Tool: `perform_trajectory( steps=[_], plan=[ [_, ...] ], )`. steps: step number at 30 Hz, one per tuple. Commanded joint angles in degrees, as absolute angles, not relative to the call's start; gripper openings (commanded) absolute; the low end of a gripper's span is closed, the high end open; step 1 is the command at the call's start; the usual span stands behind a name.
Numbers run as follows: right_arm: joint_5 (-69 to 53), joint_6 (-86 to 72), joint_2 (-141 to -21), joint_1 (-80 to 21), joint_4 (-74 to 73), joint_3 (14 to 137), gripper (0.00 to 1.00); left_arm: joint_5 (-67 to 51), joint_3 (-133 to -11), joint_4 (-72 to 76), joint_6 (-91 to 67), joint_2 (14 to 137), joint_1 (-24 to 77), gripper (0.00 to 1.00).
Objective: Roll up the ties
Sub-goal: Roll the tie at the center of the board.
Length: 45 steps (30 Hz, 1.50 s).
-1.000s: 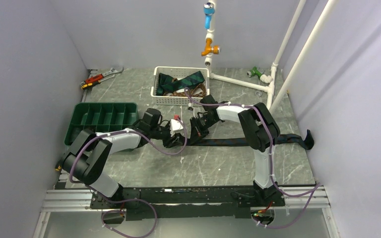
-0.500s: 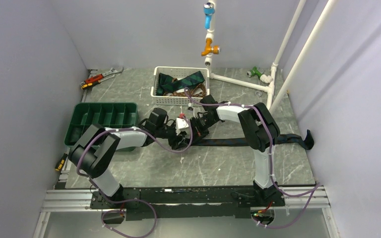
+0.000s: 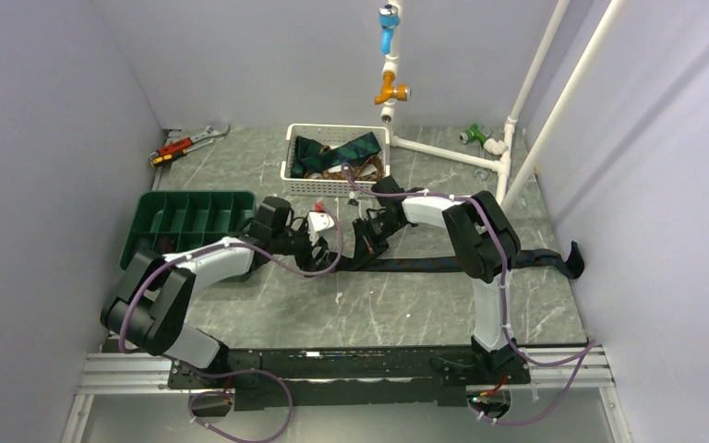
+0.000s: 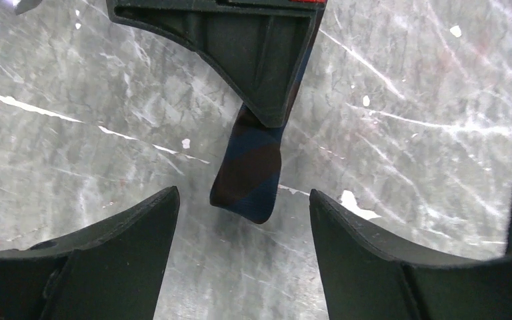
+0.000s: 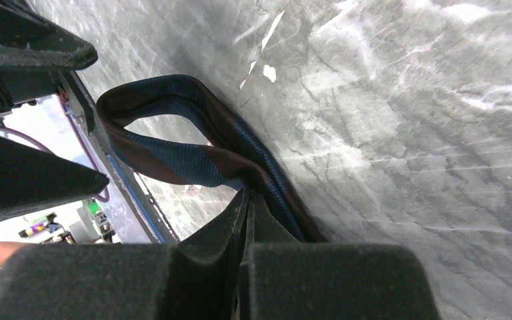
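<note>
Backed toward 9 o'clock, left fingers point(image 4: 133, 233) stand spread wider, flanking the folded end of the striped tie point(image 4: 247, 175) untouched; right fingers point(image 4: 260, 53) pinch it at 12 o'clock, bare tabletop point(image 4: 413, 167) either side.

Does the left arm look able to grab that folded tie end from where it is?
Probably yes. The left gripper is open, and the folded tie end sits right between its fingertips with only bare table around. The right gripper, shut on it just behind the fold, leaves little room.
</note>
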<state>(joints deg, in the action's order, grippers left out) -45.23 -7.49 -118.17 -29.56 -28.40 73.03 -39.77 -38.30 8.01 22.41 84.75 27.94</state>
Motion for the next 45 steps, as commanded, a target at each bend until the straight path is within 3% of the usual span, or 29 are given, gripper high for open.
perform_trajectory(
  steps=[1, 5, 12, 18, 23, 33, 43, 45],
  plan=[
    [-41.41, -5.07, -118.93, -29.35, -30.51, 74.34, 0.00, -40.22, -46.08, -5.25, 20.57, 82.70, 28.08, 0.76],
    [-41.56, -5.13, -119.15, -29.36, -30.80, 74.48, 0.00, -36.61, -52.70, -16.64, 24.08, 86.68, 29.43, 0.73],
    [-41.82, -5.17, -120.20, -29.36, -31.19, 75.12, 0.00, -33.41, -55.01, -15.85, 17.95, 91.47, 29.53, 0.64],
    [-41.93, -4.86, -120.56, -29.41, -31.61, 75.57, 0.00, -38.72, -51.31, -9.88, 18.61, 90.36, 29.46, 0.72],
    [-41.63, -4.22, -120.42, -29.28, -32.53, 75.54, 0.00, -41.64, -50.66, -8.53, 19.29, 93.01, 29.51, 0.53],
    [-41.62, -4.05, -121.11, -29.11, -32.50, 75.56, 0.00, -45.05, -47.24, 1.98, 13.24, 89.51, 28.96, 0.33],
    [-42.78, -4.98, -120.78, -29.11, -32.21, 75.98, 0.00, -45.88, -50.89, 8.69, 5.83, 95.12, 32.55, 0.28],
    [-43.57, -5.37, -120.04, -28.90, -31.64, 75.84, 0.00, -46.10, -50.89, 9.55, 5.61, 96.77, 32.61, 0.24]
  ],
)
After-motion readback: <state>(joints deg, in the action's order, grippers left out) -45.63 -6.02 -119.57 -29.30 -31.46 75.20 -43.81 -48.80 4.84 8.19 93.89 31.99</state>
